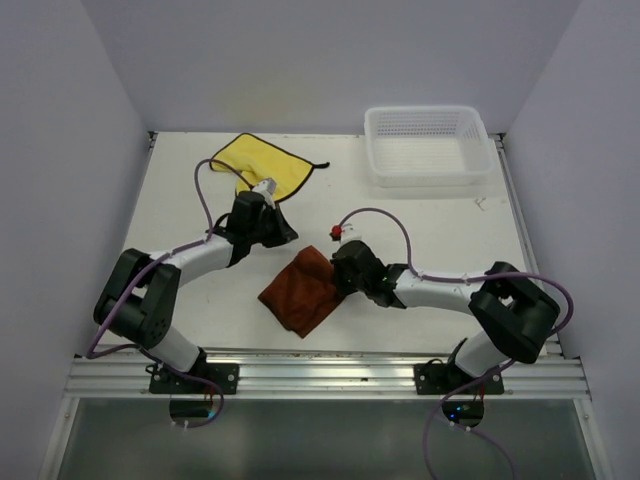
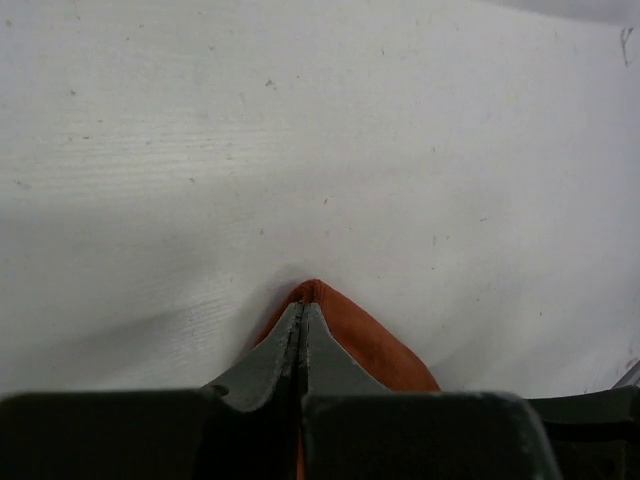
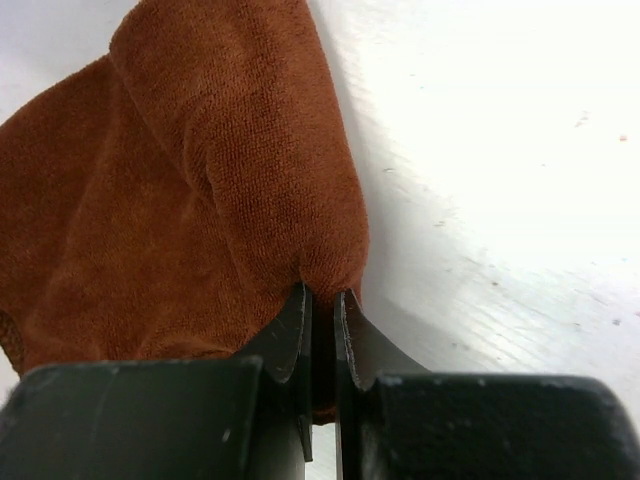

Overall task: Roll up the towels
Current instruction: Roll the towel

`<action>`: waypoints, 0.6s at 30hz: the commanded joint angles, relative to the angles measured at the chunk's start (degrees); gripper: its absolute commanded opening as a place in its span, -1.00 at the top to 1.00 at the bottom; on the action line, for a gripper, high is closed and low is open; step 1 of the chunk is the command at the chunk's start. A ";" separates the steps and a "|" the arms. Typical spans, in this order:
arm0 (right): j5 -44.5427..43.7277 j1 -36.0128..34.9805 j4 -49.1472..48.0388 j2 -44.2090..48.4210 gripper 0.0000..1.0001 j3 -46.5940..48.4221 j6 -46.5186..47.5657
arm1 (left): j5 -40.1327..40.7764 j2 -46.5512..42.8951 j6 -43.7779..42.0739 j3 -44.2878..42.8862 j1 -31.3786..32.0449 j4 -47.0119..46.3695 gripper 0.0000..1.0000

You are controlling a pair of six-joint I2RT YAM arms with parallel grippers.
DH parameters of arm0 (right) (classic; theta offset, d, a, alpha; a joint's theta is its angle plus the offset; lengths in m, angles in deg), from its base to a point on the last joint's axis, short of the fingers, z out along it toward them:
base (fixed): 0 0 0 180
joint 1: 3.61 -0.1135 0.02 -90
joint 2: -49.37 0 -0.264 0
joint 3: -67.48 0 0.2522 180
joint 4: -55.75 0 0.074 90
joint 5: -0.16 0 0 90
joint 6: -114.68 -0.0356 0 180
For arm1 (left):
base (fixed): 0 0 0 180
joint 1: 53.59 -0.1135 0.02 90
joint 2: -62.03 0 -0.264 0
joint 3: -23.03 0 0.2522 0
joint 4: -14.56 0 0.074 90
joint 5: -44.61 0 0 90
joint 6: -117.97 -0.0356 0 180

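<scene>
Rust-brown towel [image 1: 295, 295] lies crumpled mid-table [image 1: 430, 240], somewhat nearer the near edge than the far one, w/ both grippers at it. Right gripper [image 1: 341, 284] comes in from the right edge side & sits on the towel's right-hand border. In the right wrist view the right gripper [image 3: 320, 295] has its fingers [image 3: 288, 335] almost pressed together, only a thin slot btwn them, nipping a thick rounded fold of the towel [image 3: 150, 230] that bulges up just past the tips. The rest of the cloth spreads left of that fold, bare tabletop to the right. Left gripper [image 1: 287, 234] reaches in from the left edge side & ends just by the towel's far corner; the top view doesn't show contact clearly. In the left wrist view the left gripper [image 2: 303, 310] has its fingers [image 2: 265, 365] pressed tight, no gap. A pointed corner of the rust cloth [image 2: 375, 350] pokes out past the tips & down both sides, plus a sliver of the same colour in the seam lower down. But it's shut on nothing, just above that corner, and only a small bit of cloth shows. Yellow towel [image 1: 255, 160] w/ dark edging lies fairly flat at the far edge, left of centre. The left wrist overlaps its near corner from above; can't tell if they touch. White mesh basket [image 1: 425, 113] sits at the far right corner, well apart from both towels.
</scene>
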 commanded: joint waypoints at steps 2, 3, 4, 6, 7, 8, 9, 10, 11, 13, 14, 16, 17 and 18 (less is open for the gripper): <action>-14.11 -2.25 2.54 1.24 1.00 0.14 2.95 | 0.10 -1.86 -0.29 -3.59 -0.35 0.81 1.00; -15.97 -3.04 2.72 0.89 1.00 1.10 3.22 | -0.25 -1.69 -0.20 -3.85 -0.35 0.72 1.00; -18.51 -3.83 2.98 0.01 1.00 1.63 3.66 | -0.60 -1.51 -0.03 -4.12 -0.35 0.64 1.00; -25.54 -6.91 4.38 -1.22 1.00 2.95 4.98 | -0.87 -1.34 0.32 -4.38 -0.26 0.46 1.00; -27.57 -8.92 5.95 -2.70 1.00 4.61 5.25 | -1.13 -1.33 0.41 -4.47 -0.26 0.20 1.00; -29.51 -9.90 6.67 -3.76 1.00 5.49 5.86 | -1.22 -1.33 0.50 -4.38 -0.26 0.28 1.00; -33.35 -10.60 7.37 -4.56 1.00 6.37 6.30 | -1.40 -1.42 0.59 -4.38 -0.26 0.20 1.00; -35.31 -11.39 8.25 -5.44 1.00 8.21 6.48 | -1.57 -1.42 0.59 -4.30 -0.17 0.20 1.00; -37.41 -12.62 10.34 -7.27 1.00 9.18 6.22 | -1.66 -1.42 0.59 -4.21 -0.17 0.11 1.00; -41.19 -13.59 11.15 -8.69 1.00 10.85 6.57 | -1.66 -1.42 0.59 -4.12 0.09 0.02 1.00; -42.35 -14.82 11.33 -9.57 1.00 11.12 7.35 | -1.75 -1.34 0.59 -4.12 0.18 0.02 1.00; -46.02 -15.88 11.59 -10.71 1.00 12.26 8.23 | -1.84 -1.25 0.76 -4.12 0.44 0.02 1.00; -47.53 -17.10 12.46 -12.11 1.00 12.79 8.93 | -1.84 -1.33 0.85 -4.12 0.70 0.02 1.00; -49.02 -17.81 12.91 -12.82 1.00 13.84 9.38 | -1.84 -1.33 0.85 -4.12 0.79 -0.07 1.00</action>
